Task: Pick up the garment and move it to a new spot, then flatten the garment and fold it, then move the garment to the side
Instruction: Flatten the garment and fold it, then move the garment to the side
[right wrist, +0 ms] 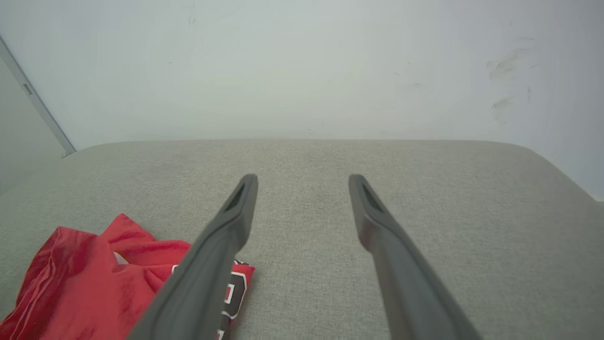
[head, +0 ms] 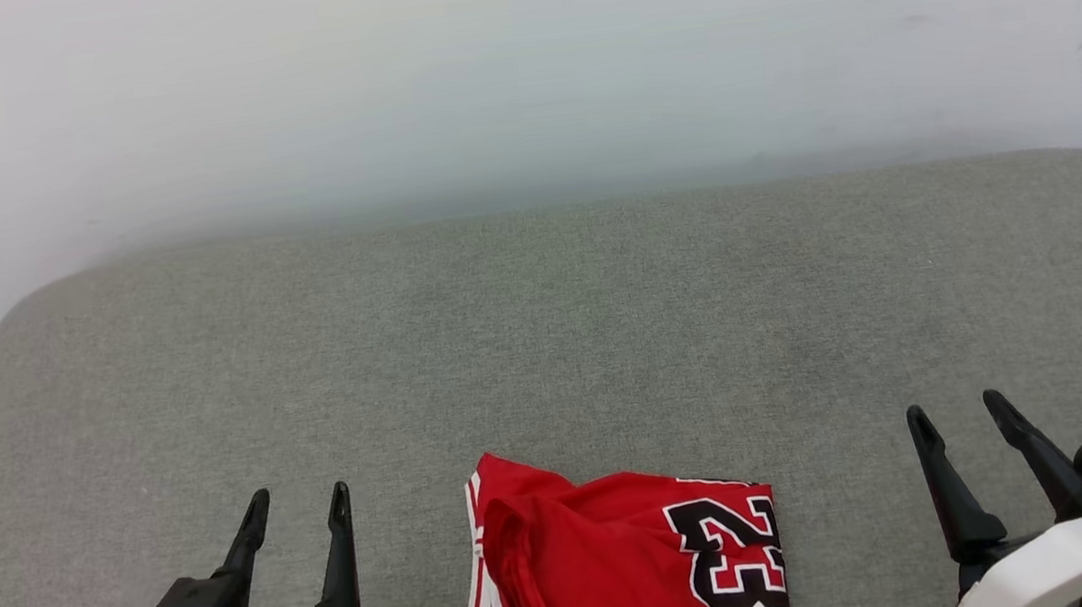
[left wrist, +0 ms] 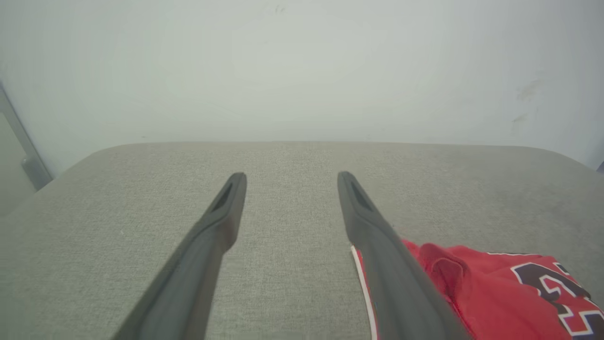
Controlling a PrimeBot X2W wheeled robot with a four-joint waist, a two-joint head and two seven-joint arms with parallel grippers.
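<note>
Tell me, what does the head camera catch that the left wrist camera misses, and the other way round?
Head view's extras: the right gripper, open, at lower right, and the red jersey with its black 23 readable.

Left wrist view's extras: a close look along the left gripper, whose two dark fingers each have a slot near the tip.

Shared: the red jersey lying rumpled on the grey fabric surface, the open left gripper beside it without touching it, and the pale wall behind.

The garment (head: 619, 567) is laid on the padded surface (head: 545, 343), at its near edge. It is flanked by the left gripper (head: 302, 491) on its left and the right gripper (head: 954, 403) on its right, both apart from it. The surface is backed by a wall (head: 516, 65).
</note>
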